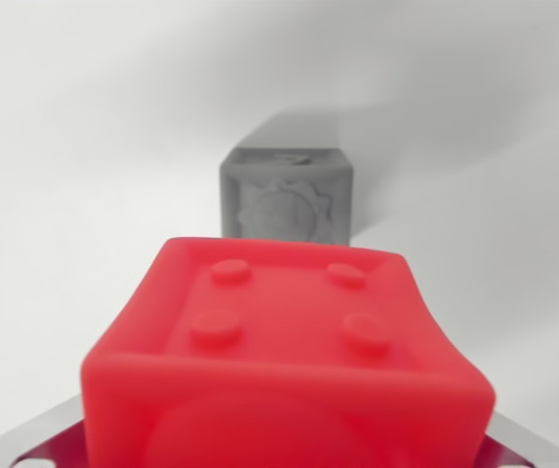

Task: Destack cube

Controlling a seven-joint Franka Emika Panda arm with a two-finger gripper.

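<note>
Surface: plain white desk [55, 195], matte, running up into an equally white backdrop with no visible seam; no desk edge or corner appears in the wrist view. Soft grey shadow lies behind and to the right of the far cube.

Wrist view's left: bare white surface, open. A metallic gripper part [40, 439] shows at bottom left, a second at bottom right.

Centre: red cube [289, 361] fills the lower frame, close to the camera, top face with four round studs facing up; no long axis. Its base is hidden.

Beyond it, apart: grey cube [287, 195] sits on the desk, embossed sun-like face toward the camera.

Wrist view's right: open white surface, shadowed.

Gripper fingertips hidden, clamped on the red cube.
</note>
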